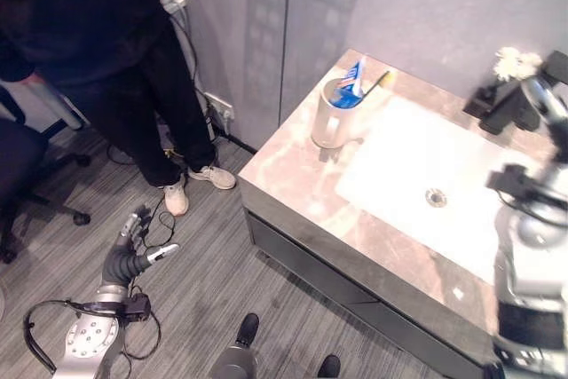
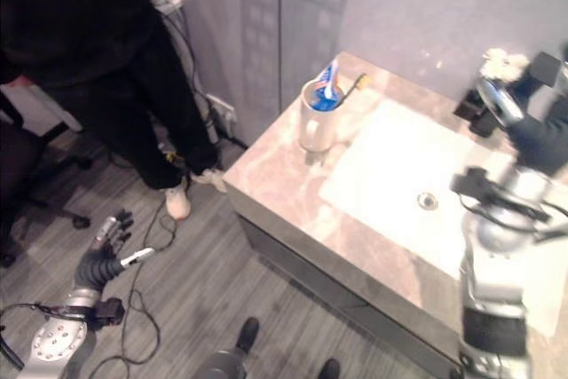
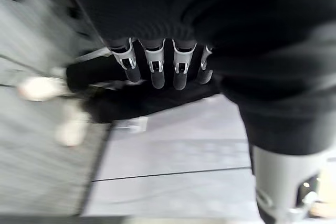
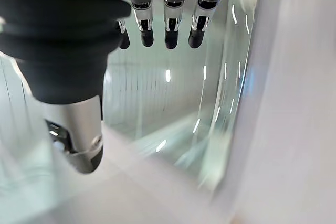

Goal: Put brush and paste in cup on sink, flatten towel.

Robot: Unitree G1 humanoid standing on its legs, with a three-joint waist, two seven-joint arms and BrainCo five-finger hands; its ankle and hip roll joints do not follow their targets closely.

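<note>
Standing well beyond the left hand (image 1: 133, 250) is a person (image 1: 98, 51) in dark clothes, on the floor (image 1: 204, 281); that hand hangs low, fingers loosely spread, empty; the right hand (image 4: 157, 22) is raised over the sink (image 1: 426, 175), fingers straight, holding nothing; between the hands, on the counter (image 1: 284, 166), the cup (image 1: 333, 117) holds brush (image 1: 380, 83) and paste (image 1: 353, 82).

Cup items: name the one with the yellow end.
The toothbrush, a thin dark stick leaning out of the cup toward the sink basin, with a yellow tip. The other item, the toothpaste tube, is blue and white.
</note>
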